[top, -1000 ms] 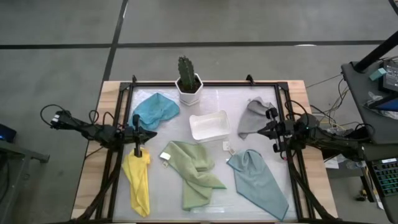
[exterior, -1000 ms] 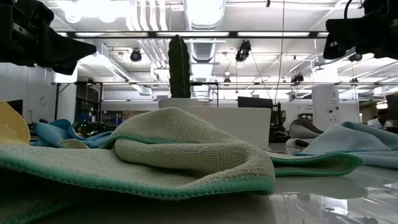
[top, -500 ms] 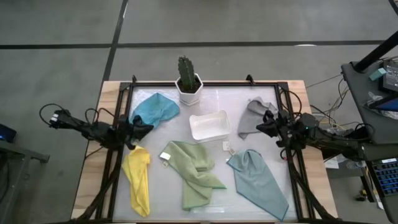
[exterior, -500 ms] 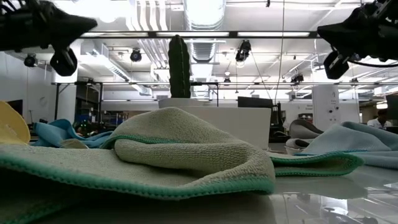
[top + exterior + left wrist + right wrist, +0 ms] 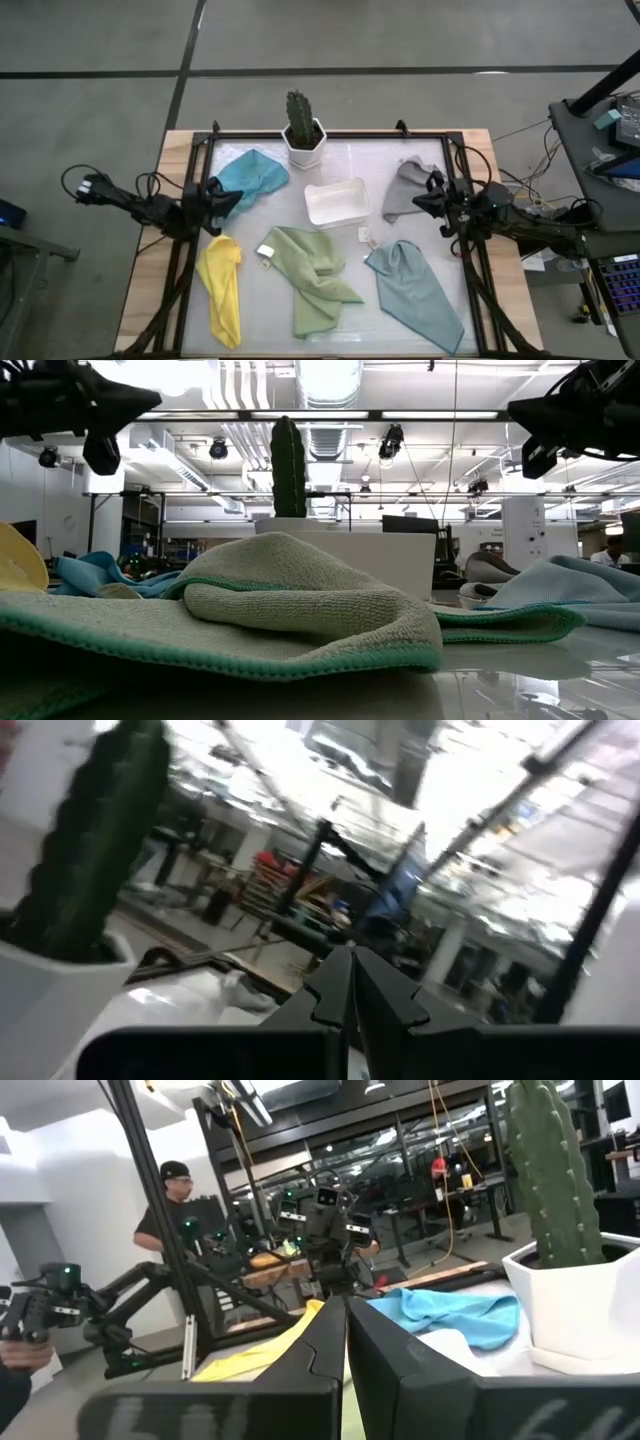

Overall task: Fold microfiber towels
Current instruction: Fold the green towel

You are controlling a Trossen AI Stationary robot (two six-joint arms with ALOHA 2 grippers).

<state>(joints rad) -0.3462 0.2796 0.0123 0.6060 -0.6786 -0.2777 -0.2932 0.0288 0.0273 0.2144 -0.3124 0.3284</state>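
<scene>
Fingers pressed together on both grippers, left (image 5: 222, 200) and right (image 5: 428, 201); no towel folded yet; next, spread and grab one.

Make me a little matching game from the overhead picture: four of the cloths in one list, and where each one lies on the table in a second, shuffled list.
Cloths:
1. blue towel
2. yellow towel
3. grey towel
4. olive green towel

Places:
A. near the table's front edge on the left arm's side
B. beside the right gripper, at the far right of the table
C. in front of the white tray, about mid-table
D. left of the potted cactus, by the left gripper

Pairs: 1-D, 2-A, 3-B, 4-C
</scene>
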